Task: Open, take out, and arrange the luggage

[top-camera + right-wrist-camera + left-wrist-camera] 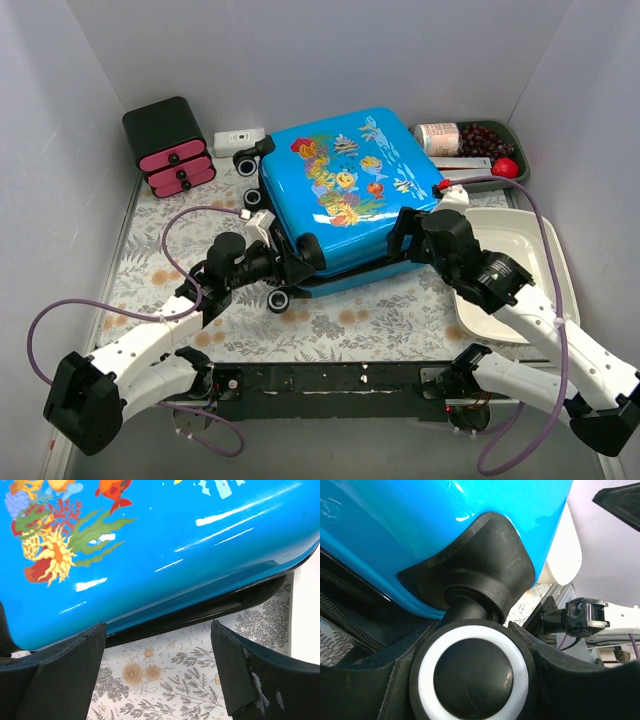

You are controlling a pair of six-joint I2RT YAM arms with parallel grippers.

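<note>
I have the luggage lying flat in the middle of the floral surface, fish print up, its near edge ajar so the dark zipper seam shows. My left gripper is at the near-left corner, and its jaws are closed in on a white-ringed caster wheel, which sits snug between the fingers. My right gripper is at the near-right edge with the jaws spread wide and nothing held, the blue shell just beyond them. A white tray lies just right of the case
</note>
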